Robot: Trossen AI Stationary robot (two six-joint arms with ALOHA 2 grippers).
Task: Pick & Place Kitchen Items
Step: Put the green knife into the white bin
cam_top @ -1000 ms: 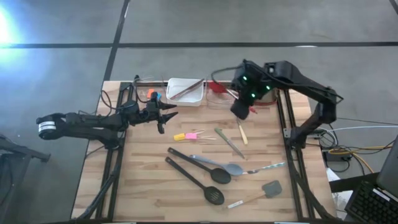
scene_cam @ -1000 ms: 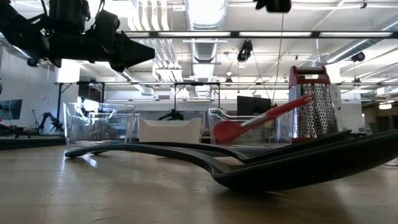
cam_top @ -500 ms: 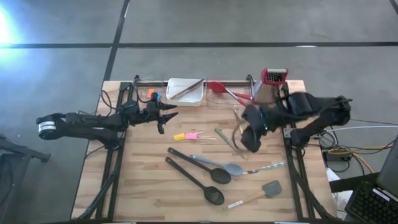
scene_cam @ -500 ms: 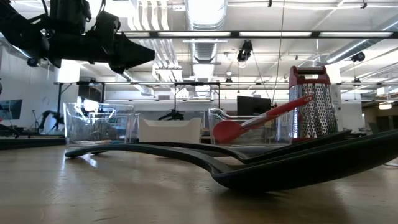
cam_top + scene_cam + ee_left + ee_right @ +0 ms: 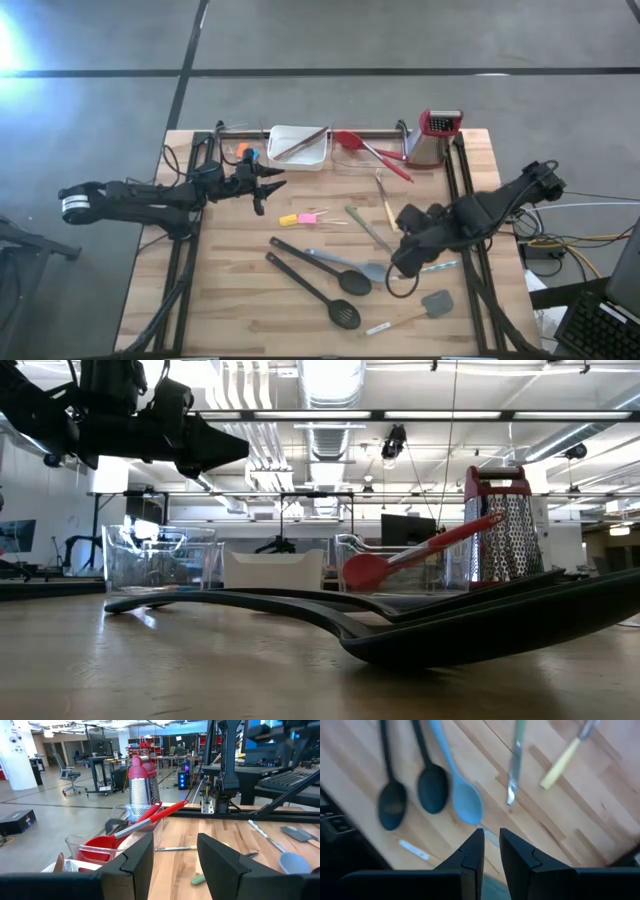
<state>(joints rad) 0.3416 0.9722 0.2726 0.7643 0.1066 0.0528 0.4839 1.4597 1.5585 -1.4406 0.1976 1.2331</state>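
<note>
Spoon, the grey one, lies mid-worktop beside two black spoons, and your right gripper hangs high up, off to the right of its bowl, fingers narrowly apart with nothing between them.

That gap looks too slim to straddle the bowl. If you come down on it like this, you'll likely press on top and skid it into the black spoons. Its thin handle also crosses close to theirs, so a pinch there could catch two at once.

Your left gripper waits near the tray, fingers apart and empty.

Loose on the worktop:
- one grey spoon
- two black spoons
- one grey spatula
- one green-handled knife
- one yellow-handled tool
- one yellow piece
- one pink piece

Tongs lie in the tray, and one red spoon leans by the grater.
</note>
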